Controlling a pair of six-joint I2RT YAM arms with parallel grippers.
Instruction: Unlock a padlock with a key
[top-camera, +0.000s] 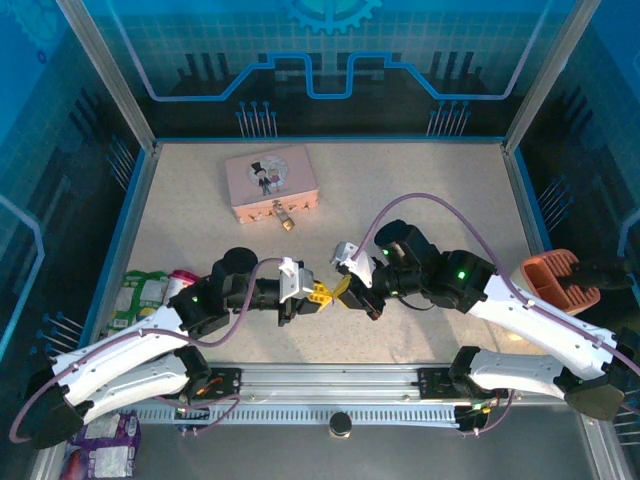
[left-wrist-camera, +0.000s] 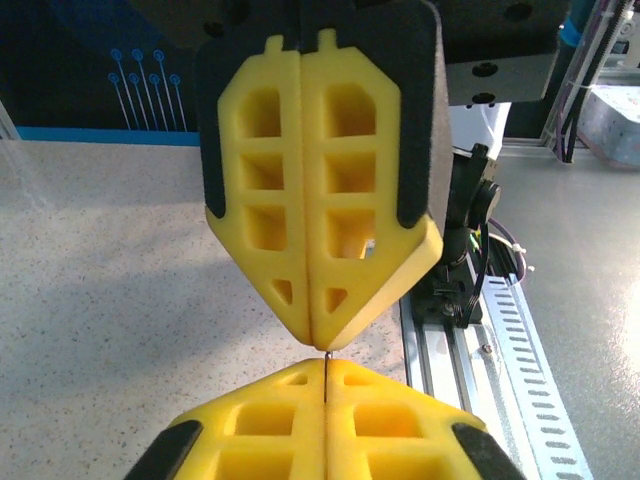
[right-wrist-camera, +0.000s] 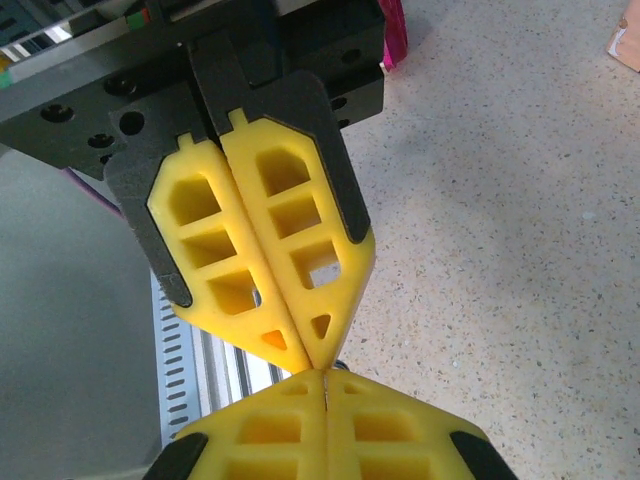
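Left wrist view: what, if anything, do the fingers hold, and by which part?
Likely the key, a thin dark sliver pinched at opposite ends by the left fingers and the right fingers.

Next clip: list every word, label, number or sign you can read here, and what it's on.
No text can be read.
Pink tin: a cartoon couple picture, no legible words.
Packets at far left: print too blurred to read.
Purple packet at bottom left: print too blurred to read.
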